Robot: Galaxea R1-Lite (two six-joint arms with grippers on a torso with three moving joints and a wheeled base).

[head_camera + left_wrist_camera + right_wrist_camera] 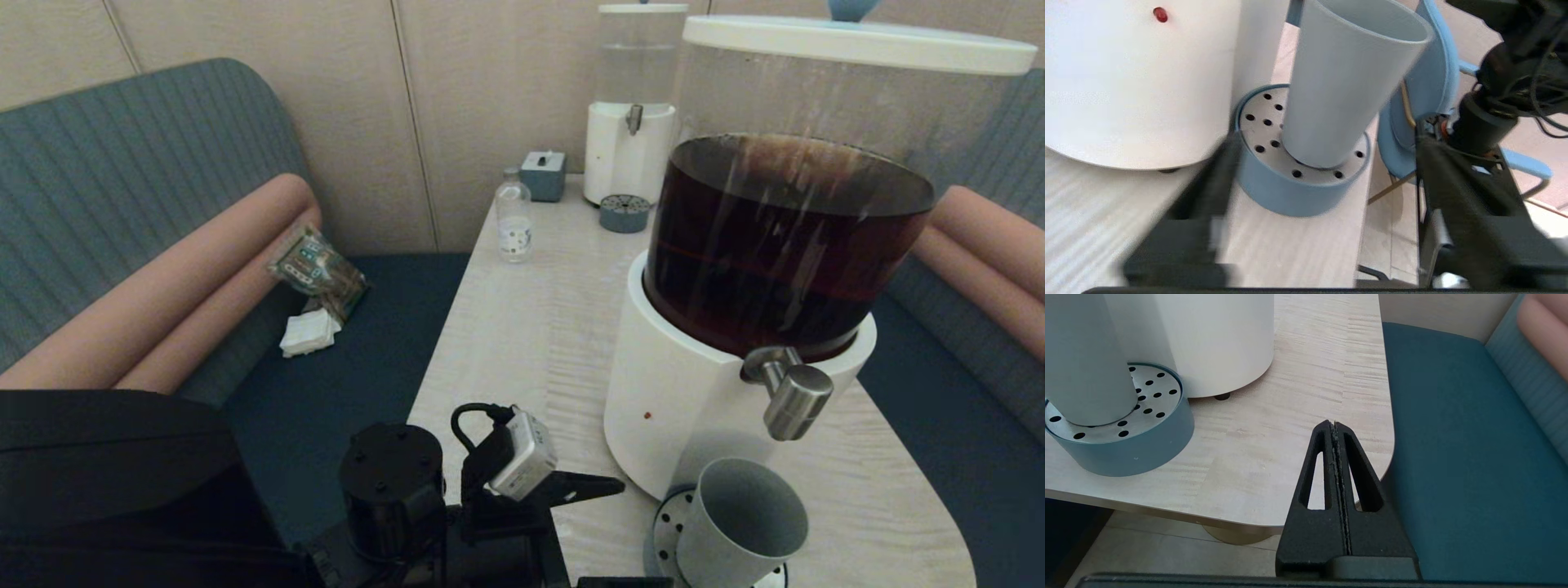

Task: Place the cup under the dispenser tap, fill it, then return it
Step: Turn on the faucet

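Note:
The grey-green cup [739,523] stands on a round perforated drip tray [665,523], just below the brushed-steel dispenser tap [788,400] of the large white-based dispenser [678,408] holding dark brown liquid. I see no liquid inside the cup. My left gripper [633,535] sits at table level to the cup's left. It is open, its fingers [1204,196] spread apart and not touching the cup or tray. My right gripper [1334,424] is shut on nothing over the table's near right corner, with the cup [1081,355] off to its side.
At the far end of the table [531,327] stand a smaller dispenser [633,106] with clear liquid, its drip tray [624,214], a clear bottle [514,216] and a grey box [543,175]. Blue bench seats flank both sides; a snack packet [314,269] lies on the left one.

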